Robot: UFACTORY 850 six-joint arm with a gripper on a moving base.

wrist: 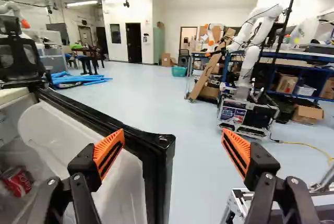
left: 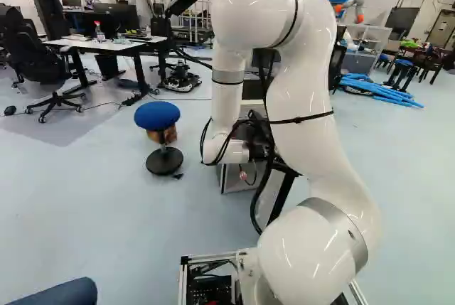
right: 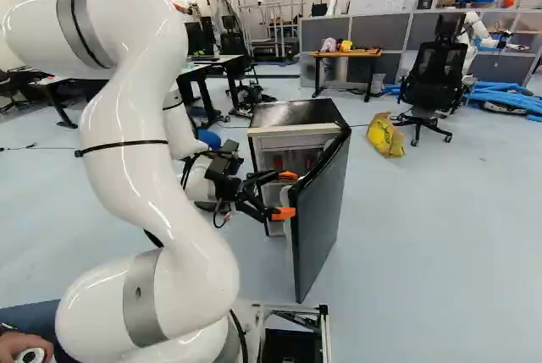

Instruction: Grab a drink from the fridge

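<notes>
Your claw (wrist: 172, 134) is standing wide, with nothing gripped between its fingers. In the right base view it is pointing right, at the near, free edge of the fridge door (right: 320, 211). In the wrist view the door's top corner is showing between the fingers, closer to the one on the fridge side; whether either is touching it, you cannot tell.

The door is hanging partly open, swinging room remaining by appearance. Your drink, a red can (wrist: 18, 182), is sitting inside the fridge (right: 292, 118), past the finger on the fridge side, ungripped and well apart from the claw.

You are, in this assessment, working on the door-opening step; the grasp is pending. The next move is calling for you to press the door's inner side outward until the claw is having a clear way in, then to line up on the can. Closing here would be risking a pinch on the door.
</notes>
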